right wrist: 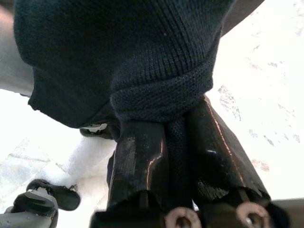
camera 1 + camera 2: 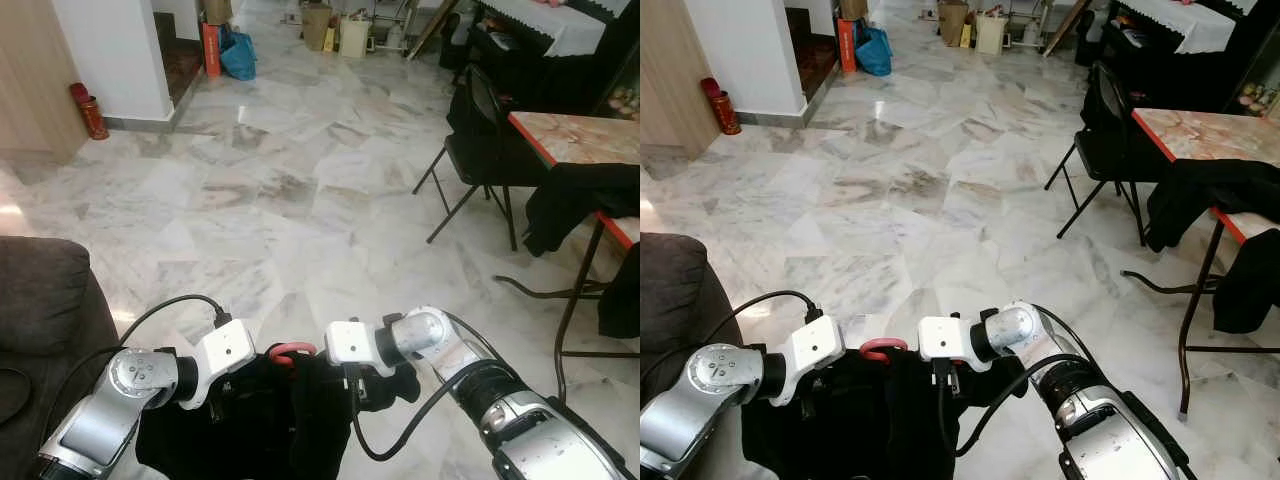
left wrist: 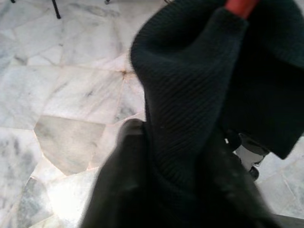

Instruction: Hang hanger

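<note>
Carrying the red hanger (image 2: 292, 351) low out front over the marble floor (image 2: 300, 180), dark sweater (image 2: 270, 420) draped on it, right hand (image 1: 175, 156) clenched on knit, left hand (image 3: 142, 190) grip unclear.

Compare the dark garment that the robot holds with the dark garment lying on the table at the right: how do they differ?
The held garment hangs between the left gripper and right gripper, bunched over a red hanger; the table garment lies draped over the red-edged table, with no hanger to be seen. The held garment is pinched by the right gripper's fingers; nothing grips the table garment. Both are dark cloth.
</note>
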You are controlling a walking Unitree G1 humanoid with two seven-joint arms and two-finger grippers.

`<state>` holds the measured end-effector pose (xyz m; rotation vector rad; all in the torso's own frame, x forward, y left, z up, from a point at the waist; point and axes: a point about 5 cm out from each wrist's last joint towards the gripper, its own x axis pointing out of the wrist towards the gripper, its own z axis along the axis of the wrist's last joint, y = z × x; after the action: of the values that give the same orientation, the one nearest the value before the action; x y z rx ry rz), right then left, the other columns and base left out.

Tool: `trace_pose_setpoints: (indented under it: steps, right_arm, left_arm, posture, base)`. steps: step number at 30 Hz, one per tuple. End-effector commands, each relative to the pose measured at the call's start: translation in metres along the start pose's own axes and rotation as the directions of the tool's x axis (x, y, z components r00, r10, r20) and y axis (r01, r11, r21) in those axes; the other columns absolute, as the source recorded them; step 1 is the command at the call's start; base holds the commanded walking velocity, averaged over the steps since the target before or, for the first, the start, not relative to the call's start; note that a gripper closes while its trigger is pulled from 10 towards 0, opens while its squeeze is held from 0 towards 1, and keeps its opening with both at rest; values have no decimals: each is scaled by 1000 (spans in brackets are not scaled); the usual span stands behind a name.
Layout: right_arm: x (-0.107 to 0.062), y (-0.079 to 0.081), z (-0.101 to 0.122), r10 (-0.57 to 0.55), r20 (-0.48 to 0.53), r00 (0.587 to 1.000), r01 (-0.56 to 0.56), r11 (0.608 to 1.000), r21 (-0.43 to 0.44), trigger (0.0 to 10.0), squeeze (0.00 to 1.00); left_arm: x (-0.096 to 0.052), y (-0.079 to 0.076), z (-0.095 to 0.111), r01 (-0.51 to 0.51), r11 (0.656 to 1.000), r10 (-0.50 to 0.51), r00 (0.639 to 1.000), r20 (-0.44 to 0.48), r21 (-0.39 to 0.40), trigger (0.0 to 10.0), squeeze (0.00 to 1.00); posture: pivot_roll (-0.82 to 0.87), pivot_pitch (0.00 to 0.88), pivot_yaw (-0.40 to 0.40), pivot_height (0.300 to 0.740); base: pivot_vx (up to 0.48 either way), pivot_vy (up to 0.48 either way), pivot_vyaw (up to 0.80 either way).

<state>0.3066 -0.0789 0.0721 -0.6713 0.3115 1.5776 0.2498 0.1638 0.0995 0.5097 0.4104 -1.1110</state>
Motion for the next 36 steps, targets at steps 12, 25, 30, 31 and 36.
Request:
trace_pose_setpoints:
  steps: [12,25,30,31,36]
  right_arm:
    - [6,-1,13,48,27,998,-46,997,-59,10000,0]
    - [5,2,11,69,33,997,-68,997,-41,10000,1000]
    - [4,4,10,85,35,996,-84,996,-39,10000,1000]
    - [4,4,10,87,34,996,-85,996,-39,10000,1000]
    - [-2,4,4,94,-10,996,-94,995,-46,10000,1000]
  left_arm:
    - [0,6,9,-16,1000,15,1000,20,22,0,0]
    - [2,6,8,-24,1000,23,999,27,19,0,0]
    - [2,6,7,-31,999,30,999,27,15,0,0]
    - [2,6,7,-31,999,31,999,28,14,0,0]
    - [1,8,7,-57,998,57,998,35,8,0,0]
  posture:
    - [222,0,-75,732]
    - [214,0,-69,732]
    - [214,0,-69,732]
    - [215,0,-71,732]
    - [217,0,-76,732]
  base:
    - [0,0,0]
    - [0,0,0]
    - [0,0,0]
    - [0,0,0]
    - [0,0,0]
